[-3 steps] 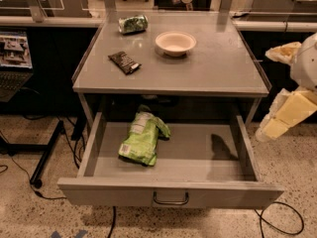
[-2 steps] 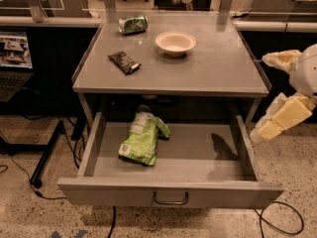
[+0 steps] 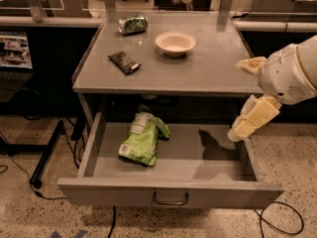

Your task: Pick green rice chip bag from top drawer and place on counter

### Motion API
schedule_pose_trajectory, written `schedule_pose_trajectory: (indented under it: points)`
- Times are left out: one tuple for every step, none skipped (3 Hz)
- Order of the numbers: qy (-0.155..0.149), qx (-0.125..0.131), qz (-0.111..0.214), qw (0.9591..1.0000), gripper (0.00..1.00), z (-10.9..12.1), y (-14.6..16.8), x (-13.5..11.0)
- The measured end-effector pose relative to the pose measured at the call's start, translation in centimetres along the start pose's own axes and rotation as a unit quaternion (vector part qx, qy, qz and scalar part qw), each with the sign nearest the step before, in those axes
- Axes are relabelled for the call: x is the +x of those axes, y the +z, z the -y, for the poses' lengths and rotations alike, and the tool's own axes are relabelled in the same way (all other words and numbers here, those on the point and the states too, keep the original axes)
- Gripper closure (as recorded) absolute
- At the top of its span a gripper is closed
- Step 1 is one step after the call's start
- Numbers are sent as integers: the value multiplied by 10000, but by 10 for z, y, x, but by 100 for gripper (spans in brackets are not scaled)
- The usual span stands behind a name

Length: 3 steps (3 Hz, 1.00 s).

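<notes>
The green rice chip bag (image 3: 142, 139) lies in the left half of the open top drawer (image 3: 171, 195), crumpled, with its white label toward the front. The counter (image 3: 208, 71) is the grey top above the drawer. My gripper (image 3: 243, 97) is at the right, beside the counter's front right corner and over the drawer's right side. It is open and empty, with one cream finger (image 3: 251, 64) at counter height and the other (image 3: 252, 119) lower, over the drawer's right wall. It is well to the right of the bag and apart from it.
On the counter stand a white bowl (image 3: 175, 43), a small dark green can (image 3: 132, 24) on its side at the back, and a flat dark brown wrapper (image 3: 124, 62). A curved handle (image 3: 170, 201) sits on the drawer front. Dark desks and cables flank the table.
My gripper has moved left, from beside the table toward the drawer's right side. The bag and the counter items have not moved.
</notes>
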<state>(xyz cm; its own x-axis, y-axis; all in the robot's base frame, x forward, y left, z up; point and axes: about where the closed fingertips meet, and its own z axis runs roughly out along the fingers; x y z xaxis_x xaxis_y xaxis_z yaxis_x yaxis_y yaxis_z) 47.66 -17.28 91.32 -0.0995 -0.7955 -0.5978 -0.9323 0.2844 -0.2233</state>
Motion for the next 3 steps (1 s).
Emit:
schedule_pose_trajectory:
  points:
    - [0, 1, -1, 10000, 0, 0, 0, 0]
    - [336, 55, 314, 9989, 0, -8, 15, 7]
    - [859, 276, 875, 9921, 0, -21, 46, 14]
